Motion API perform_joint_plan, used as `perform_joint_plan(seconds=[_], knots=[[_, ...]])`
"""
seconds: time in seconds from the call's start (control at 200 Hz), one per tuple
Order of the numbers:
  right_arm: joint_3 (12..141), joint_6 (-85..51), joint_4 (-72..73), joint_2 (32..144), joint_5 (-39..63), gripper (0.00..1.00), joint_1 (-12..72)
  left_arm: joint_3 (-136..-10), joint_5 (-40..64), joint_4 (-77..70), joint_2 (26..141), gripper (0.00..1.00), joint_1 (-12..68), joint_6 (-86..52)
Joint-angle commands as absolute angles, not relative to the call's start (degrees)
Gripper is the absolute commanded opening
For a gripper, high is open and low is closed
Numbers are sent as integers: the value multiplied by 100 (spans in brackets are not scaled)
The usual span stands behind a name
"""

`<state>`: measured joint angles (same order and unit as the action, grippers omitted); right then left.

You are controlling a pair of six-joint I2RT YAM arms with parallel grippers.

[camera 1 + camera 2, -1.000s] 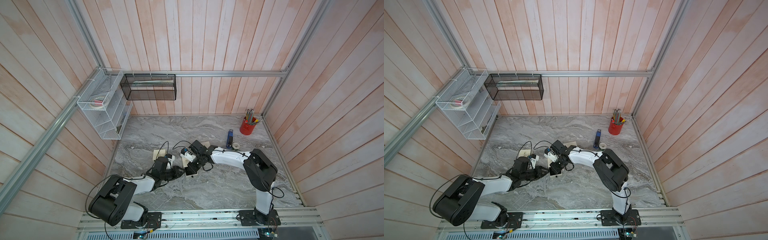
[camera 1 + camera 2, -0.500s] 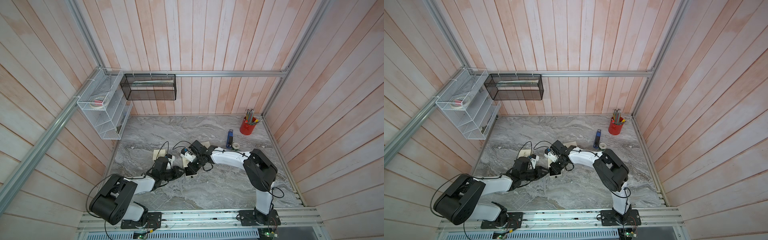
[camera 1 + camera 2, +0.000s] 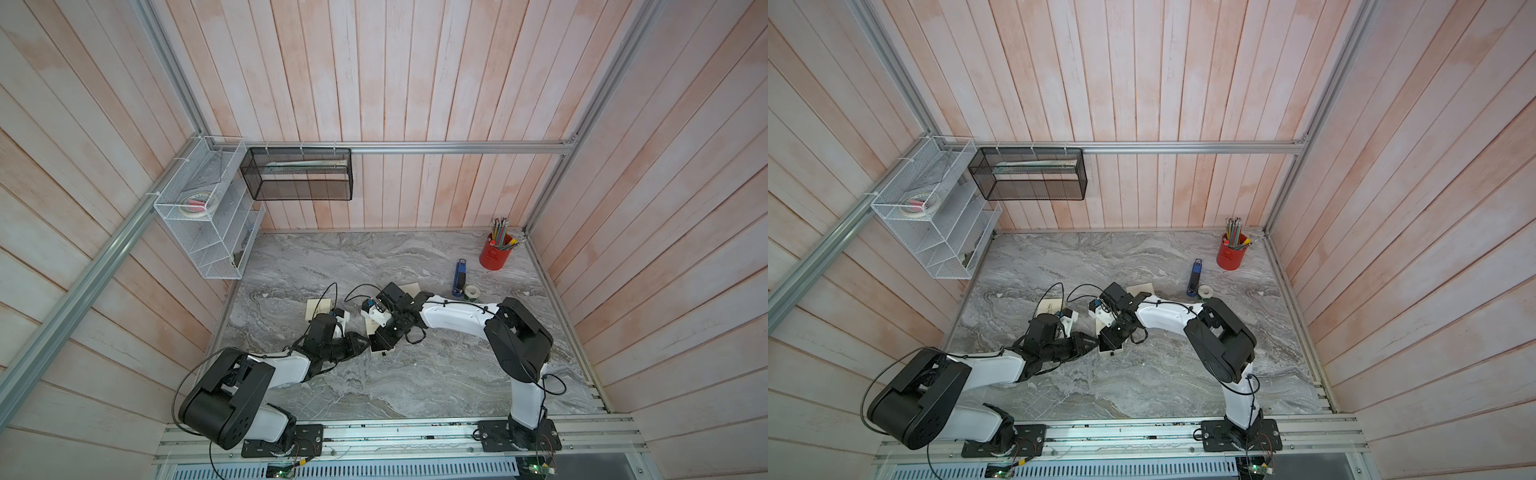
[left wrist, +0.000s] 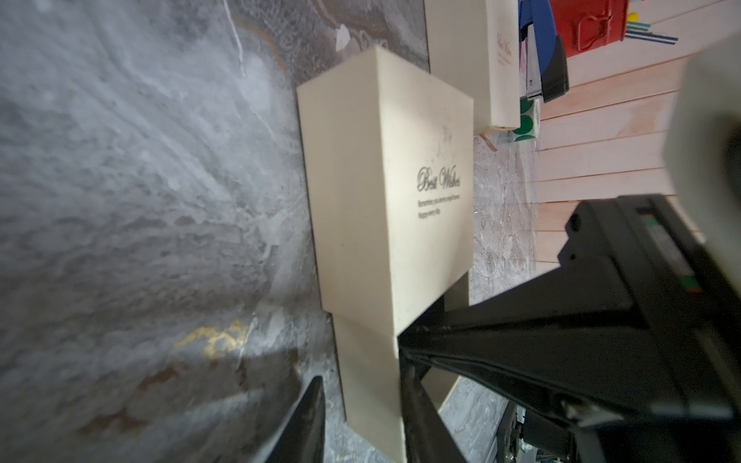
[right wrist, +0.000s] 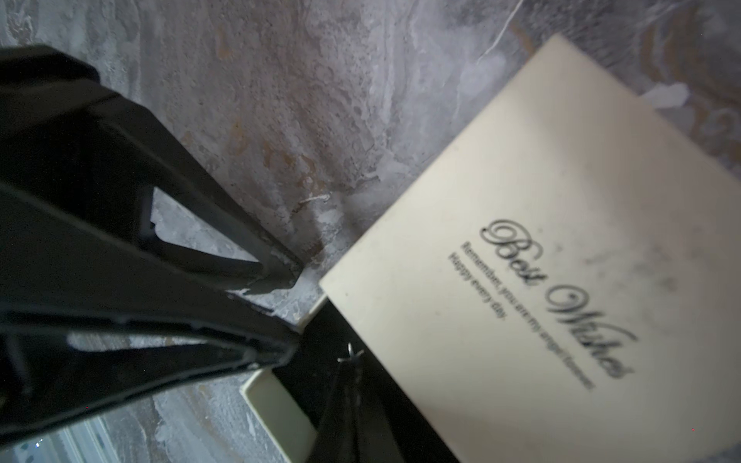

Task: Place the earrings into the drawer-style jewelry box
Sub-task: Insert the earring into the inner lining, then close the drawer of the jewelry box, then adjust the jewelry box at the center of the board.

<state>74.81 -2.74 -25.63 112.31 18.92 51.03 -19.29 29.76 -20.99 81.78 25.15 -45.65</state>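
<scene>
1. Jewelry box (image 4: 385, 180): cream sleeve lettered "Best Wishes", lying flat on the grey marble table (image 3: 415, 374), directly ahead of the left pincer (image 4: 361, 366). Both pincers meet at its open end.
2. Drawer (image 4: 369, 381): cream walls and black lining, standing partway out of the sleeve on the side toward the left pincer.
3. Left pincer: jaws parted astride the drawer's side wall. The outer finger (image 4: 308, 421) runs along the table and the inner finger (image 5: 349, 401) reaches down into the drawer. Whether they pinch the wall cannot be told.
4. Right pincer (image 5: 292, 314): closed, its black fingers drawn together. The tips sit at the drawer's corner by the sleeve mouth, just beside the left pincer's inner finger. Whether anything sits between its tips cannot be told.
5. Earring (image 5: 351, 354): one small silver hooked piece over the black lining, at the right pincer's tips and near the left pincer's inner finger. It is too small to tell whether it lies loose or is touched.
6. Second cream box (image 4: 461, 60): ahead of the left pincer, past the jewelry box.
7. Third cream box (image 3: 318, 309): behind the left pincer, beside that arm's wrist.
8. Blue stapler (image 3: 458, 277), roll of green stickers (image 4: 527, 120), red cup of pencils (image 3: 494, 255): farther ahead of the left pincer, beyond the second box, well apart from both pincers.
9. White wire rack (image 3: 203, 216) and black mesh basket (image 3: 299, 174): hung on the walls, well apart from both pincers.
</scene>
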Motion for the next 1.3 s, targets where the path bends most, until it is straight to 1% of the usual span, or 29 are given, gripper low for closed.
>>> perform_joint_plan(seconds=[0.0, 0.215, 0.405, 0.57, 0.68, 0.88, 1.01, 1.07, 1.225, 1.295], knots=[[7484, -184, -2821, 11373, 1819, 0, 5147, -2030, 2964, -2162, 8226, 34, 2527, -4500], [7499, -158, -2745, 11153, 1735, 0, 5143, -2026, 2912, -2114, 8120, 34, 2530, -4475], [7291, -206, -2232, 10598, 1492, 0, 5133, -2068, 2694, -1879, 7747, 34, 2516, -4339], [6763, -570, -1696, 10073, 1030, 0, 4992, -2394, 2449, -1472, 7505, 42, 2427, -4040], [6432, -704, -1575, 9816, 1017, 0, 4905, -2812, 2499, -1236, 7787, 47, 2285, -3710], [5511, -910, -1211, 9304, 1181, 1, 4919, -3857, 2821, -1120, 8758, 47, 1903, -3235], [4945, -1095, -837, 8937, 1156, 10, 4915, -4582, 3267, -1019, 9447, 48, 1863, -2954], [4774, -1133, -716, 8846, 1182, 18, 4914, -4840, 3450, -929, 9713, 51, 1863, -2856], [4533, -1092, -547, 8820, 1485, 45, 4937, -5242, 3567, -667, 10098, 59, 1871, -2666], [4500, -1047, -509, 8894, 1513, 52, 4972, -5418, 3639, -497, 10292, 62, 1872, -2585]])
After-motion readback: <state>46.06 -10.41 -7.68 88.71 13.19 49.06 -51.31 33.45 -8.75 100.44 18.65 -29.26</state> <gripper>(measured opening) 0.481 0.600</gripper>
